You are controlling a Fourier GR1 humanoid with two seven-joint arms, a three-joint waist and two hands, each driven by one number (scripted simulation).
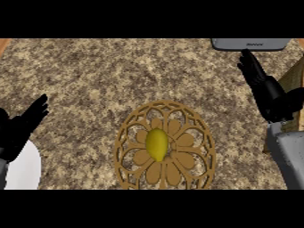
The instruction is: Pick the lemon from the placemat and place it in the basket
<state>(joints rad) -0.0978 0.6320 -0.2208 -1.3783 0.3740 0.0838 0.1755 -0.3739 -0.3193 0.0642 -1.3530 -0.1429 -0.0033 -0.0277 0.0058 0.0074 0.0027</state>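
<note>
- The lemon (157,144) is seen lying at the centre of the round placemat (128,133) on the table (115,75).
- The right hand (267,91) is held released, fingers straight, well apart from it.
- The left hand (13,129) is rested open at the left edge.

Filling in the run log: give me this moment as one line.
stage: before grasp | lemon: on placemat, untouched | left hand: open, left edge | right hand: open, raised near basket

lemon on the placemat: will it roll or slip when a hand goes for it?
Probably rolls sideways if nudged: the lemon is a smooth oval lying lengthwise on the flat openwork placemat. The cut-out pattern may check it a little. Its skin looks smooth, so it could slip. Both the left hand and right hand are open, away from it.
</note>
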